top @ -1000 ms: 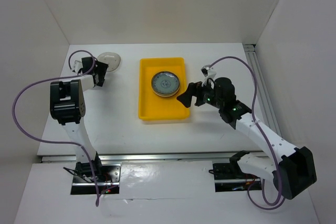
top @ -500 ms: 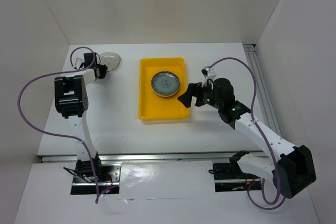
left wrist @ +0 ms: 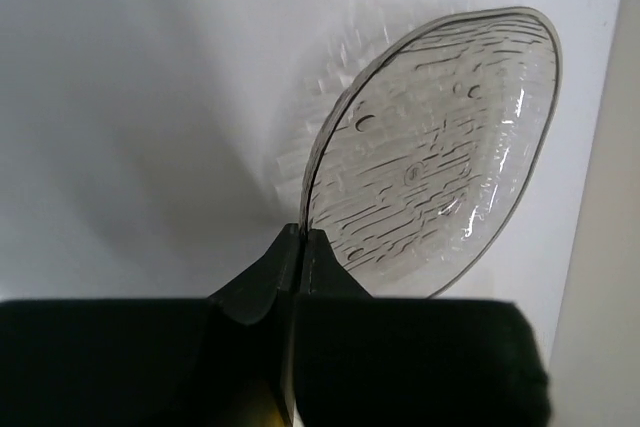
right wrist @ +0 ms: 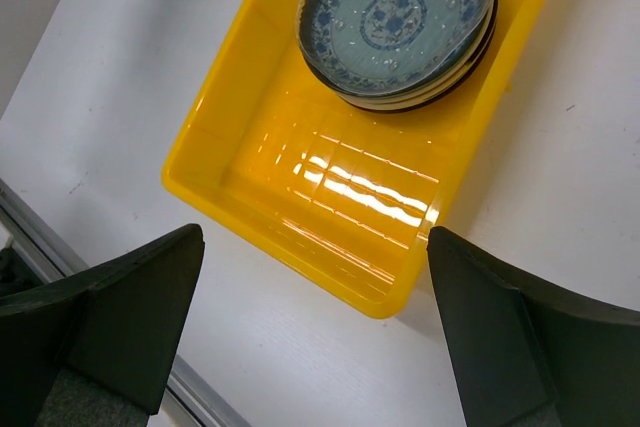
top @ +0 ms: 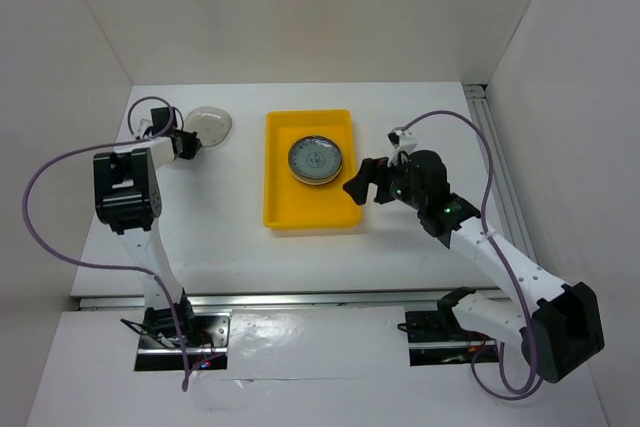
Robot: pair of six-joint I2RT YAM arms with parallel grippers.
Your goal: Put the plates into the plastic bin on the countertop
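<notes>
Left gripper [left wrist: 300, 239]: jaws now pinching together on the near rim of the glass plate [left wrist: 440, 147], having closed from wide apart within the last second. Plate: sitting at the far left of the countertop [top: 230, 227], well apart from the bin [top: 285, 212]; whether it is leaving the surface yet cannot be told. Right gripper [right wrist: 315, 292]: hanging beside the bin's right edge, jaws apart, holding nothing. Stack [right wrist: 395, 7]: resting in the bin's far half, blue-patterned plate on top. Status: the grasp is looking made; lifting and carrying to the bin are pending.
</notes>
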